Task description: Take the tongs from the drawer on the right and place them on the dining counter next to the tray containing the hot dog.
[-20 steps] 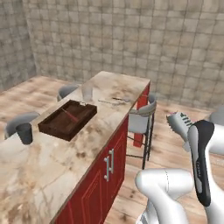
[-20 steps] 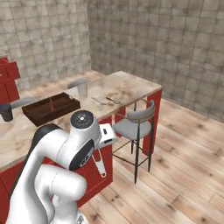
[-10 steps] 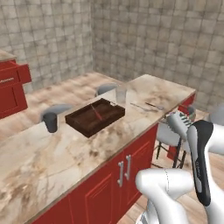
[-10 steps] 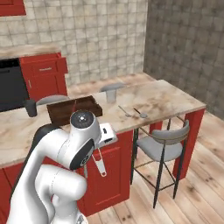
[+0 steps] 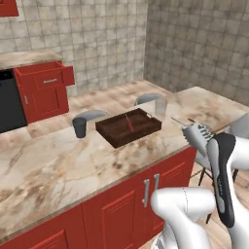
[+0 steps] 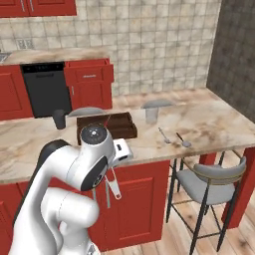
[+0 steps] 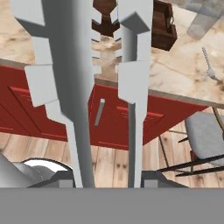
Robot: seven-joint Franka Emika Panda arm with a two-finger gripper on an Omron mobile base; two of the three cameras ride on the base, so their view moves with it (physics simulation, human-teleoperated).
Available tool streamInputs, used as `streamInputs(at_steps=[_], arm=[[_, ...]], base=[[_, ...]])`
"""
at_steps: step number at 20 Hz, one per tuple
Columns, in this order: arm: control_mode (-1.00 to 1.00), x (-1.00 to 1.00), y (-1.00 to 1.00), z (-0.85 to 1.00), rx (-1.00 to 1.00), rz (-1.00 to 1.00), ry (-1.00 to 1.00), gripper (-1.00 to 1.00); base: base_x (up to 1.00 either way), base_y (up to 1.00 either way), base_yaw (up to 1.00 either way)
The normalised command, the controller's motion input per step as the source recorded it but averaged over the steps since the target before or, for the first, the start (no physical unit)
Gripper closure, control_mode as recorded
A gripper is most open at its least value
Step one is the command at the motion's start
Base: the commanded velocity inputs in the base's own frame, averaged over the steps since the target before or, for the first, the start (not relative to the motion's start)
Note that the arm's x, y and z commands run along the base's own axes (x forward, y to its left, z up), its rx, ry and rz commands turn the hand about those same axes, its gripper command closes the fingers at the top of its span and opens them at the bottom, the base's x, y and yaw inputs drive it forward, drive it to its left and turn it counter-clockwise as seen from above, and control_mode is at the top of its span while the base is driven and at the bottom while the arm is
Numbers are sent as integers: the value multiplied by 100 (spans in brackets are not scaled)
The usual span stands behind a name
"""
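The silver-grey tongs rise between the two finger tips of my gripper, which is shut on them. Their ridged tips point toward the dark brown tray on the dining counter. From the left base the tongs hang just off the counter's near edge, right of the tray, which holds a thin red hot dog. From the right base the tongs hang in front of the red counter base, and the arm partly hides the tray. The red drawer stands open at the back wall.
A dark grey cup stands left of the tray and a glass right of it. A fork and spoon lie further right. A stool stands at the counter's right end. A black dishwasher sits beside the drawer.
The whole picture has swung: the base has moved, and the counter now runs across in front, with the back wall's cabinets in sight. The tongs stay in the gripper.
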Motion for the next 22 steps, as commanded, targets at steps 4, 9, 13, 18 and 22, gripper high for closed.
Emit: streamInputs(at_steps=[4,9,13,18,22], arm=[[100,0,0,0,0,0,0,100],[100,0,0,0,0,0,0,100],[100,0,0,0,0,0,0,100],[100,0,0,0,0,0,0,100],[100,0,0,0,0,0,0,100]], base=[[2,0,2],[52,0,18],[63,0,12],[51,4,14],[31,1,9]])
